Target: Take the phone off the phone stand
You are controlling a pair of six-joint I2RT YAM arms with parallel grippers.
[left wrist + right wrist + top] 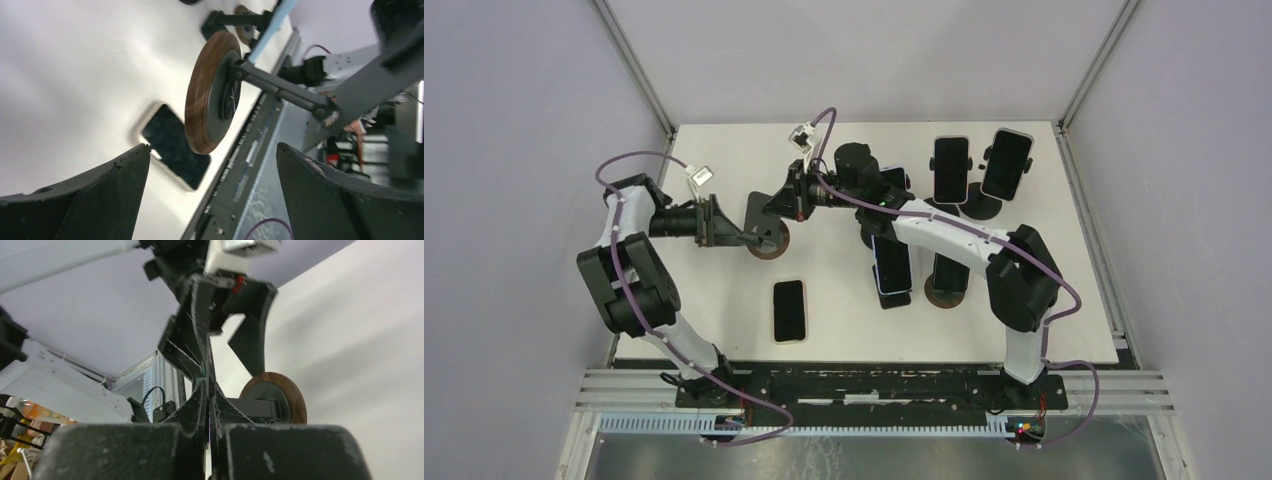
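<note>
phone: phone (790,310) (175,145) lies flat, screen up, on the bench (844,330), just on the arm-base side of the wooden base (771,245) and apart from it. Looks already off the phone stand (270,82).
handling: my read is a stiff, thin, fairly light slab with a slick glass face that could crack. Grip across the width on the long edges, not on the face. Lying flat, it leaves little edge to get under.
phone stand: cradle plate (759,210) sits above the wooden base with no phone visible on it. Cannot tell whether the base sits fully flat.
right end effector: right end effector (789,197) (208,385) is closed on the thin edge of the cradle plate. The arm reaches across to the left with the wrist roughly level.
left end effector: left end effector (732,226) (212,147) is spread wide and holds nothing, aimed at the wooden base and stopping short of it. The forearm is low and near horizontal.
other: more phones on stands (951,170) stand well right of the wooden base.
</note>
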